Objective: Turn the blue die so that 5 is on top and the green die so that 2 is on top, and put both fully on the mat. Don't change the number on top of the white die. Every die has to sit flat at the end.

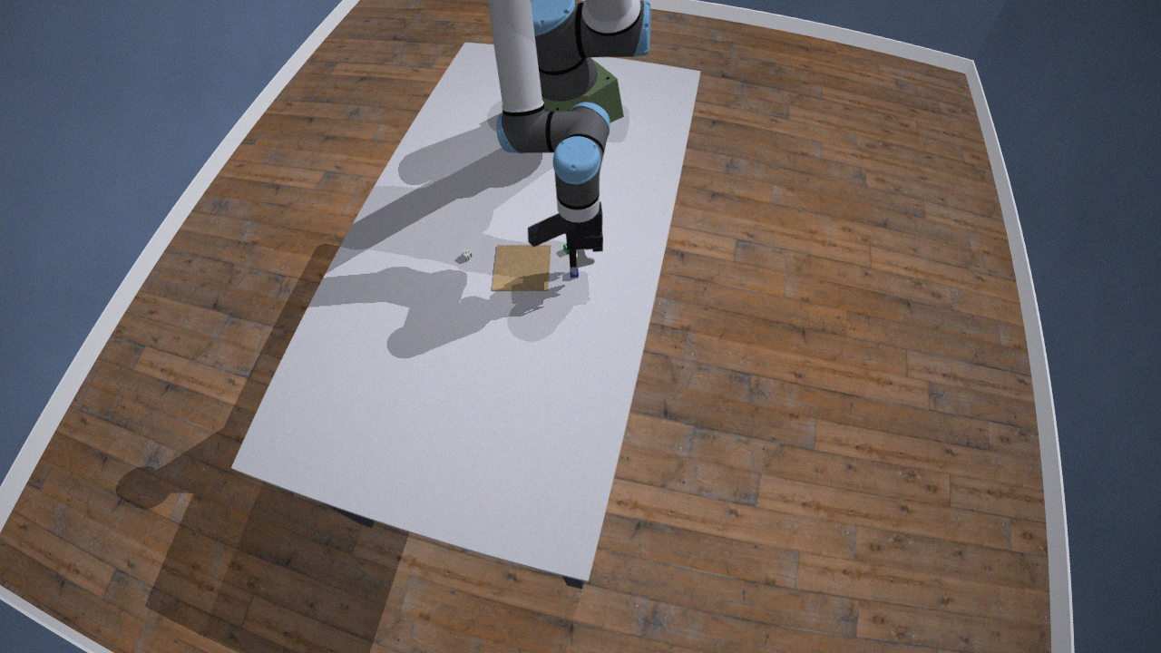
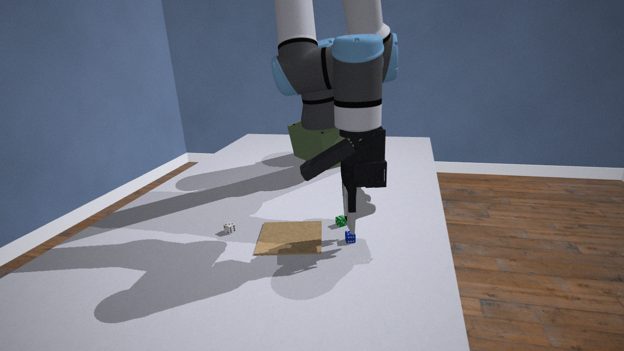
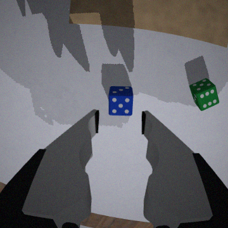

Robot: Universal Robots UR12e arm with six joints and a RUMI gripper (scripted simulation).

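Observation:
The blue die lies flat on the table right of the mat; 5 appears to be on top, with 3 on its mat side. My gripper is partly open and empty, its fingertips just above the blue die, one to each side. The green die lies farther back, turned askew; 6 appears to be on top. The tan mat bears no die. The white die sits left of it; its top number is unclear.
The white table carries the arm's green base at the back. Arm shadows cross the table and the mat's front part. The green die stands close behind the fingers. The table's right edge lies beyond the blue die.

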